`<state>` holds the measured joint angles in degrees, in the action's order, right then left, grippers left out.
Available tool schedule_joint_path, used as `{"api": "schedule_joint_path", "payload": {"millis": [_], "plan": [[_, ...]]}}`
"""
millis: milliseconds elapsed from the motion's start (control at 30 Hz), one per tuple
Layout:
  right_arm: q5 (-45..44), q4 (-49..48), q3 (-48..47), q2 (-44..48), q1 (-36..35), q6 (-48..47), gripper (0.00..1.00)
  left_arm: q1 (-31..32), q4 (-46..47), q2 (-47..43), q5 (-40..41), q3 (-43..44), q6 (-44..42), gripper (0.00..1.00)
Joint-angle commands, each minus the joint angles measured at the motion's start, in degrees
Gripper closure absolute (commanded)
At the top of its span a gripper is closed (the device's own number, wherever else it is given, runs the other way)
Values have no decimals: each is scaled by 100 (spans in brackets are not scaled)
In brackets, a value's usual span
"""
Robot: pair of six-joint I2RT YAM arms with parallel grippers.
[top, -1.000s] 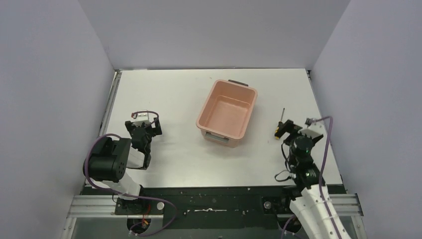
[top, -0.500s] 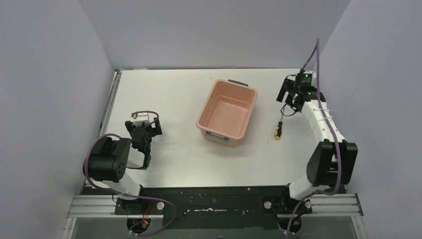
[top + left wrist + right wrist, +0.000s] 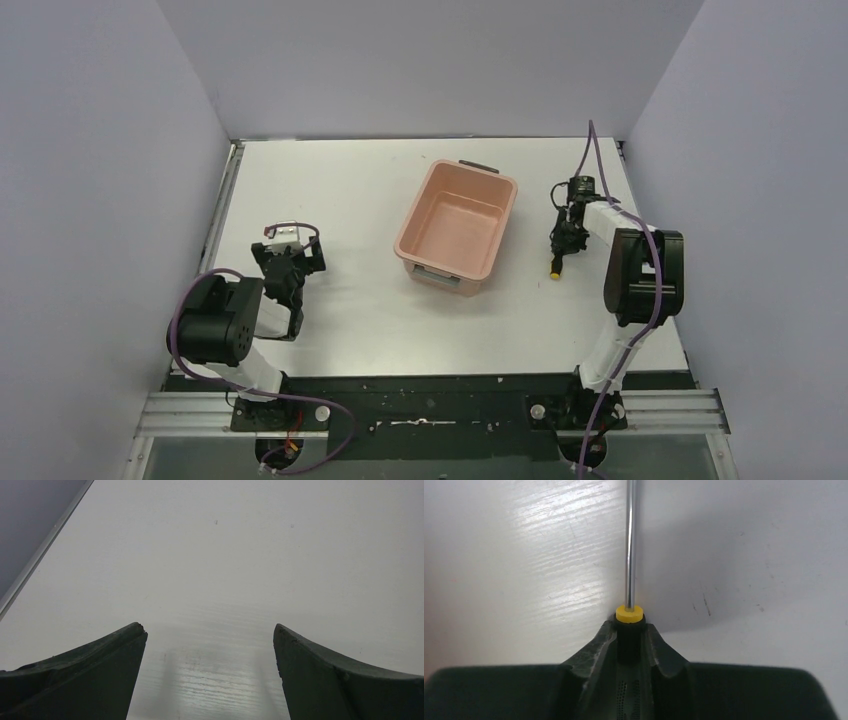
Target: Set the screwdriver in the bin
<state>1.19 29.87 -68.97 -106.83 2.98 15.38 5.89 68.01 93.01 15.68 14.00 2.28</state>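
**Right pincer clenched on the screwdriver, lift to come**

At the left of the top view the left gripper [image 3: 207, 630] sits over bare table [image 3: 350, 200]. Its wrist view shows the fingers spread wide with nothing between them, so it is released and has no part in this step; it is best left parked where it is.

In the middle of the top view stands the bin [image 3: 445, 270], open side up, with nothing visible inside it.

Just right of the bin, apart from its right long wall, lies the screwdriver [image 3: 555, 268]. The right gripper [image 3: 629, 627] is on top of it. In the right wrist view both fingers [image 3: 599, 645] press the black handle just behind a yellow ring, and the shaft runs straight up the frame. The pincer is thus grasping the screwdriver by its handle. I cannot tell whether the tool has left the table.

The step in hand looks like securing the grip and starting the lift. To do it well:
- keep the squeeze firm, since the handle is slim and round and may roll or pivot between the fingers
- rise straight up first, so the shaft tip does not drag
- clear the bin's right rim before moving left
- release only over the middle of the bin, low, so the tool does not bounce out
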Motion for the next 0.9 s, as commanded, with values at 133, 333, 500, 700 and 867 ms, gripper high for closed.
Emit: {"api": "schedule_joint_path", "payload": {"millis": [133, 333, 500, 700, 867], "plan": [[-386, 1028, -944, 513, 55, -110, 100, -26, 177, -74, -99, 33, -36, 3], [-379, 2376, -2547, 957, -121, 205, 100, -27, 177, -69, -95, 32, -37, 3], [-401, 2391, -3468, 1093, -1584, 742, 100, -27, 177, -74, -91, 31, -42, 3], [-614, 2221, -4383, 661, -3358, 1009, 100, -27, 178, -72, -95, 33, -43, 3], [-885, 1775, -3815, 547, -3866, 1102, 100, -27, 177, -71, -99, 31, -41, 3]]}}
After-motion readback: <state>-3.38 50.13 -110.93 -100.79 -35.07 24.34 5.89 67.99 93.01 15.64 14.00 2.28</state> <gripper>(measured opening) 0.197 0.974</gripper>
